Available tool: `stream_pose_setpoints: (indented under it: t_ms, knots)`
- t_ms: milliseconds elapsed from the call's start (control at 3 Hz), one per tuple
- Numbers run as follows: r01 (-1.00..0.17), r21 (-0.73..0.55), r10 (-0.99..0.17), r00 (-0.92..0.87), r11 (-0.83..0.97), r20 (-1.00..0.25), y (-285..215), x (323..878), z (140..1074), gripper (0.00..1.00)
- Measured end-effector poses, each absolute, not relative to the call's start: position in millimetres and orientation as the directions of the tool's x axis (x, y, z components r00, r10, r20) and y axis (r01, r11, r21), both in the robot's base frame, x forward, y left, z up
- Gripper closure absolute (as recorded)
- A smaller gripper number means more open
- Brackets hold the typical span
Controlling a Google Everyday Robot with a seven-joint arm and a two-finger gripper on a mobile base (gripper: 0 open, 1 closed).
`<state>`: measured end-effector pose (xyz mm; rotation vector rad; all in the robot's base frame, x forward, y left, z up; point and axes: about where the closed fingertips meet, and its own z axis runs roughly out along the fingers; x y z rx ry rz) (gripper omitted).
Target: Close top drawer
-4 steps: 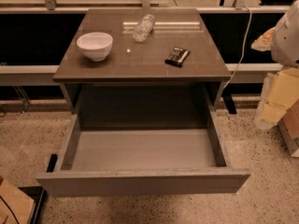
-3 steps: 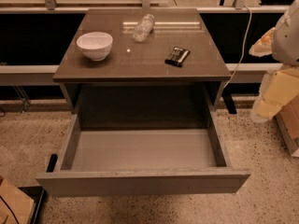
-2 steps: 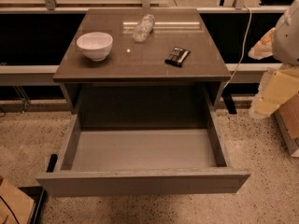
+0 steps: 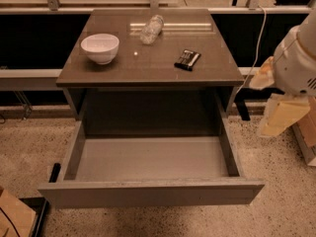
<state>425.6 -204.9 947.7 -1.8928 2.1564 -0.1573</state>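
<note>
Currently approach step, nothing pushed yet. Top drawer (image 4: 148, 194) pulled fully out below counter (image 4: 148, 68), flat front toward camera. Claw (image 4: 282, 113) hangs at right edge, well apart from drawer; spread open; whether starting to close, cannot tell. Next, likely: bring claw to drawer front, push straight in until flush.

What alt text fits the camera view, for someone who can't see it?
The top drawer of a grey-brown cabinet stands pulled far out; the robot's gripper hangs at the picture's right edge, not touching it. On top sit a white bowl, a toppled bottle and a dark packet.
</note>
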Motion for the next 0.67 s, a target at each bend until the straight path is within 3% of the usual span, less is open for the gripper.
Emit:
stream_pose_setpoints:
  t_ms: [667]
  knots:
    - [-0.986,-0.164,-0.998,-0.01,0.021,-0.067,-213,378,867,0.83]
